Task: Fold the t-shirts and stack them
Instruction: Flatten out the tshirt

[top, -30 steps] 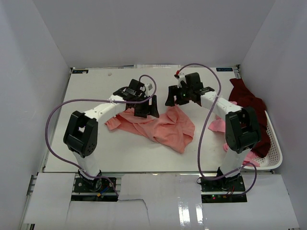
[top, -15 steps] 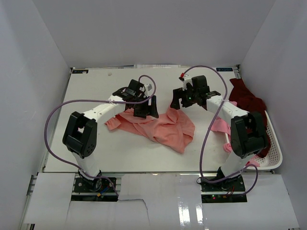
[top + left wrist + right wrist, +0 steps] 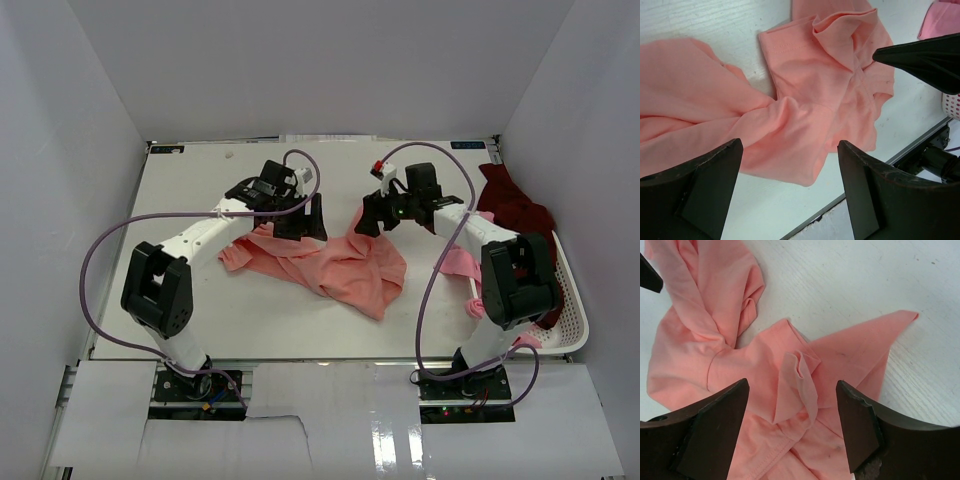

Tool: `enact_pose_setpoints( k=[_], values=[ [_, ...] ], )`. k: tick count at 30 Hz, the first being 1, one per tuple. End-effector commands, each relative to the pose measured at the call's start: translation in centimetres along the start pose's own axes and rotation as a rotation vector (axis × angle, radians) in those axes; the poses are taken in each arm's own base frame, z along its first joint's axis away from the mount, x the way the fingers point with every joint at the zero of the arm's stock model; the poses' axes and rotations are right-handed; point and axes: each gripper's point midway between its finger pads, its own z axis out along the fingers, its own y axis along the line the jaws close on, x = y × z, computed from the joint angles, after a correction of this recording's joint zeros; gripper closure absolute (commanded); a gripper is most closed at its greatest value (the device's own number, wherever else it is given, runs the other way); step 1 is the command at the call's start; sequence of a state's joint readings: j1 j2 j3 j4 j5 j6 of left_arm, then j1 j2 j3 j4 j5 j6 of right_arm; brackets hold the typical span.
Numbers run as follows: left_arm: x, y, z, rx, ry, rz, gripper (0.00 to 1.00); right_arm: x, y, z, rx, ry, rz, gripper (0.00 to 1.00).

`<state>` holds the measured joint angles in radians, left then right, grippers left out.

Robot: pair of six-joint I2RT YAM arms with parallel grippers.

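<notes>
Where the worktop (image 3: 180, 190) carries the cloth, three t-shirts show. One salmon-pink shirt (image 3: 340, 265) lies crumpled at the middle. One lighter pink shirt (image 3: 455, 262) lies beside the right arm. One dark maroon shirt (image 3: 515, 215) is heaped at the right, over the far end of the single white basket (image 3: 570, 300). The salmon-pink shirt's long axis runs from the left toward the near right, with a corner pointing to the far side. The left gripper (image 3: 788, 150) and the right gripper (image 3: 792, 390) each hang over it with jaws spread wide, holding nothing. Compared with a second ago, the right gripper has come nearer that far corner, the left gripper has shifted slightly farther away, and the shirt lies unchanged.
</notes>
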<state>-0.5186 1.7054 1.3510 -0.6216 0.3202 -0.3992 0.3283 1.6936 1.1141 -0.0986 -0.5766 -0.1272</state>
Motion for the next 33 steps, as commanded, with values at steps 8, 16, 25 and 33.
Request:
enact_pose_setpoints(
  k=[8, 16, 25, 33],
  values=[
    [-1.6, -0.3, -2.5, -0.002, -0.077, 0.025, 0.13, -0.5, -0.3, 1.2, -0.053, -0.014, -0.039, 0.36],
    [-1.9, 0.4, -2.9, -0.009, -0.084, 0.013, 0.12, -0.9, -0.5, 2.0, -0.08, 0.0, -0.021, 0.86],
    [-3.4, 1.9, -3.0, -0.005, -0.104, -0.006, 0.13, -8.6, 0.7, 0.1, -0.104, -0.074, -0.028, 0.92],
    [-11.0, 2.2, -3.7, 0.046, -0.255, 0.145, 0.13, -17.7, 5.3, -8.4, -0.041, -0.238, -0.13, 0.92]
  ],
)
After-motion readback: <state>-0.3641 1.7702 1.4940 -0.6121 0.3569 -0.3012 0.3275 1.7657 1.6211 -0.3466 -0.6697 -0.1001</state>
